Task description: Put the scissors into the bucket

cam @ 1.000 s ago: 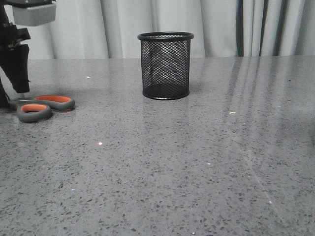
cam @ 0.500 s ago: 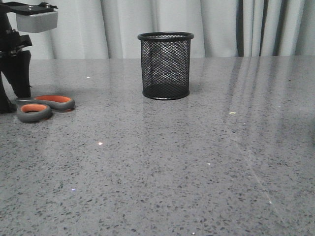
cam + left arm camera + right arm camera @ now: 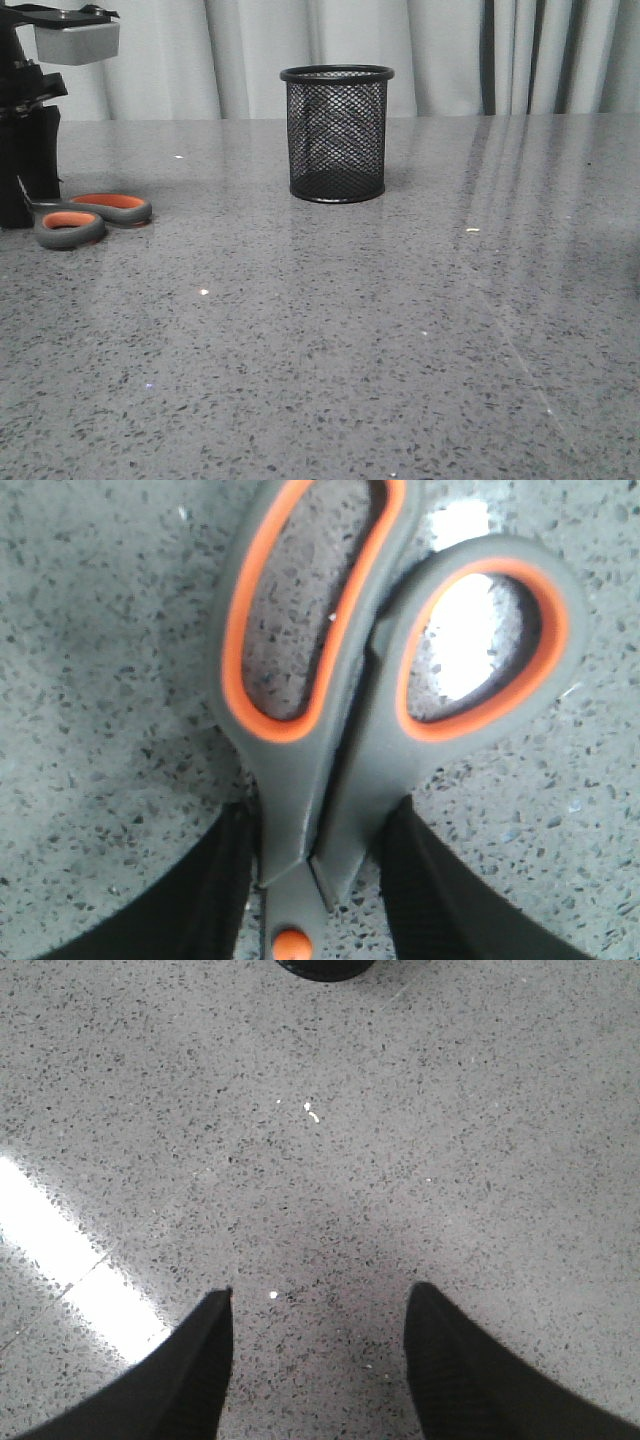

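Note:
The scissors (image 3: 85,217) lie flat on the grey table at the far left, their dark grey, orange-lined handle loops pointing right. In the left wrist view the loops (image 3: 330,650) fill the frame and the orange pivot (image 3: 291,943) sits low between the fingers. My left gripper (image 3: 25,200) is down at the table, its black fingers (image 3: 210,890) closing on both sides of the scissors' neck just behind the loops. The bucket (image 3: 336,133), a black wire-mesh cup, stands upright at the centre back. My right gripper (image 3: 320,1295) is open and empty over bare table.
Pale curtains hang behind the table's far edge. The speckled grey tabletop (image 3: 400,330) stretches between the scissors and the bucket. The bucket's base (image 3: 322,968) shows at the edge of the right wrist view.
My left gripper has come down to the table and its fingers are closing in on the scissors' neck. The scissors and the bucket have not moved.

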### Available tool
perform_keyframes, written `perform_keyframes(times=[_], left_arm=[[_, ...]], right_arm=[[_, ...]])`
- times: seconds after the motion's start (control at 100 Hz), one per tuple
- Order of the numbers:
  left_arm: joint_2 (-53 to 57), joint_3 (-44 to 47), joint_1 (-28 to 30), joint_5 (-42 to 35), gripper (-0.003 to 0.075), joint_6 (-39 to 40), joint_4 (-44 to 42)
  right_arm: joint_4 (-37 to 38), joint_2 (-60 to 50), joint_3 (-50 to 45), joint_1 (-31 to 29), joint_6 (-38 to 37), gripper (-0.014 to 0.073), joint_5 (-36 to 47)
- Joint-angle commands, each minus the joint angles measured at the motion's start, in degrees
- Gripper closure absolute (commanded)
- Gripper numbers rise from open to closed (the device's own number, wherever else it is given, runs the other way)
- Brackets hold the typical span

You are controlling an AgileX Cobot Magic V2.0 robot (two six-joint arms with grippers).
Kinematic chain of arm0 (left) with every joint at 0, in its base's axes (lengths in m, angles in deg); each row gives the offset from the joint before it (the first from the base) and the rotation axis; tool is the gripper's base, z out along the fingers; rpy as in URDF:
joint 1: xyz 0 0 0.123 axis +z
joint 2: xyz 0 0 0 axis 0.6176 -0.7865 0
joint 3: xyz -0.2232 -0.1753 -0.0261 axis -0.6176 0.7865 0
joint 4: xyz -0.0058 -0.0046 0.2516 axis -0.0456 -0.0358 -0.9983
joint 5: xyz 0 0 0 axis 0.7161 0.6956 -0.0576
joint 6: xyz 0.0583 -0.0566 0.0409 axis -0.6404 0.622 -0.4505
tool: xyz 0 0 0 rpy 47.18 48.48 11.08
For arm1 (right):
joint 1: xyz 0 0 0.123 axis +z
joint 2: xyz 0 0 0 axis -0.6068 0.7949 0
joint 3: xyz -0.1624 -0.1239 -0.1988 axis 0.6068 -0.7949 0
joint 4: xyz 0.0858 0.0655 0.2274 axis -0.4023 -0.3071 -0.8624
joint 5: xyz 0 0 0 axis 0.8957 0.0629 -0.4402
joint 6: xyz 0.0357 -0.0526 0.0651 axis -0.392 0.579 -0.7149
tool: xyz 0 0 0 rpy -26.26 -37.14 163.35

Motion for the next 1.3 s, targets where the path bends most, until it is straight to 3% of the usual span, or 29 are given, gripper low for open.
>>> perform_keyframes(times=[0.0,0.16,0.48,1.29], left_arm=[[1.8,-1.4,-0.3,2.1,0.05,0.0,2.1],[1.8,-1.4,-0.3,2.1,0.0589,0.1,2.1],[1.8,-1.4,-0.3,2.1,0.0651,0.2,2.1],[6.3,-1.4,-0.2,2.1,0.0654,1.9,1.7]], right_arm=[[-0.3,-0.2,2.0,0.1,0.6,0.0244,2.6],[-0.3,-0.2,2.0,0.1,0.6,0.0244,2.6],[-0.3,-0.2,2.0,0.1,0.6,0.0244,2.6],[-0.3,-0.2,2.0,0.1,0.6,0.0244,2.7]])
